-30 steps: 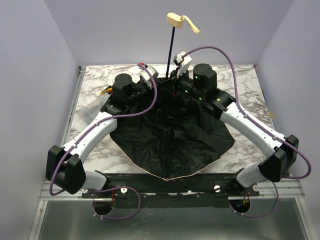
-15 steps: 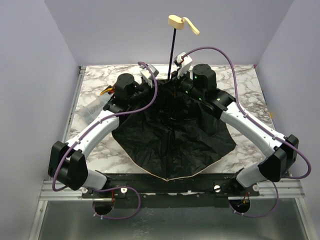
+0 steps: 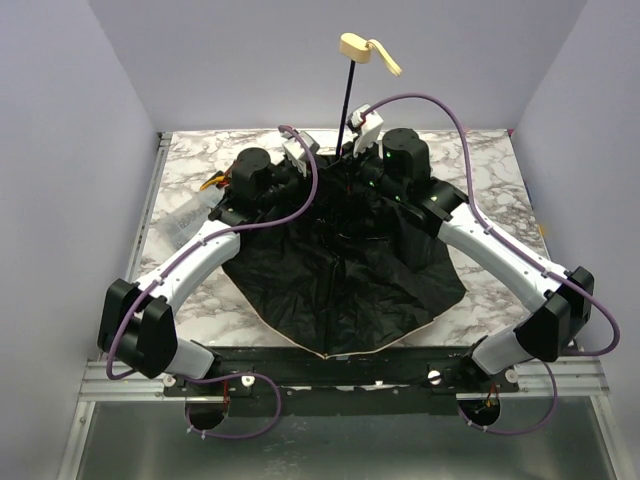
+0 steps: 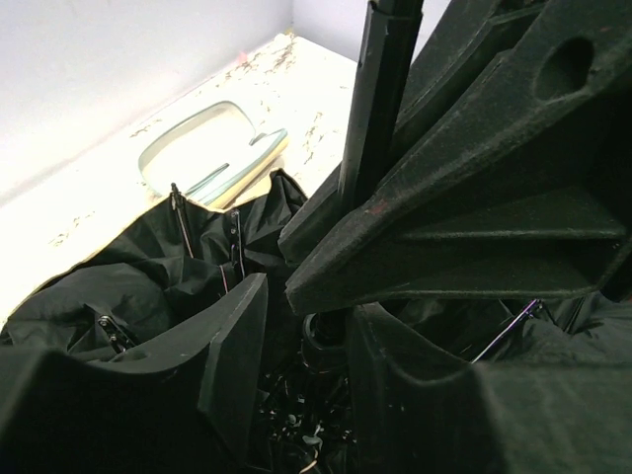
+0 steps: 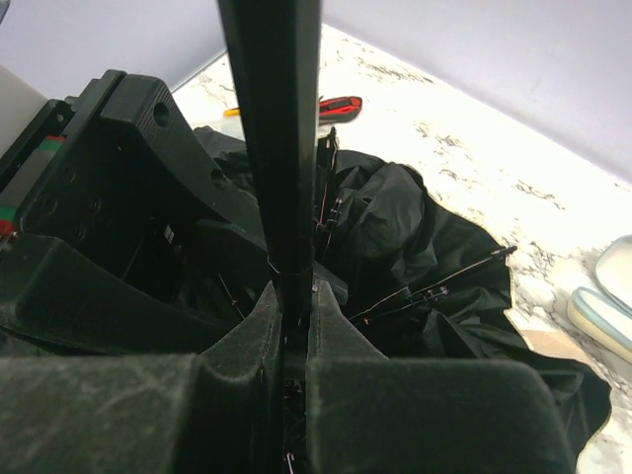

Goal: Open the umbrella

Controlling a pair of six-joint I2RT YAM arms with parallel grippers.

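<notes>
The umbrella lies upside down on the marble table, its black canopy underside [image 3: 340, 270] spread wide with a beige rim. Its thin black shaft [image 3: 347, 95] rises to the beige handle knob and strap [image 3: 358, 46]. My right gripper [image 3: 352, 148] is shut on the shaft [image 5: 272, 138] low down, fingers pinching it in the right wrist view [image 5: 293, 296]. My left gripper [image 3: 300, 158] is open, its fingers [image 4: 232, 346] straddling the round black runner [image 4: 326, 341] at the shaft's base. The ribs [image 5: 434, 286] lie over the fabric.
Red-and-yellow pliers [image 3: 212, 183] lie at the table's far left, also in the right wrist view [image 5: 336, 104]. A pale green-white oval object [image 4: 212, 153] lies on the table beside the canopy. Grey walls close in on three sides.
The shaft and handle have tipped slightly to the right. The left gripper has edged in toward the shaft's base. The canopy's right edge has drawn in a little.
</notes>
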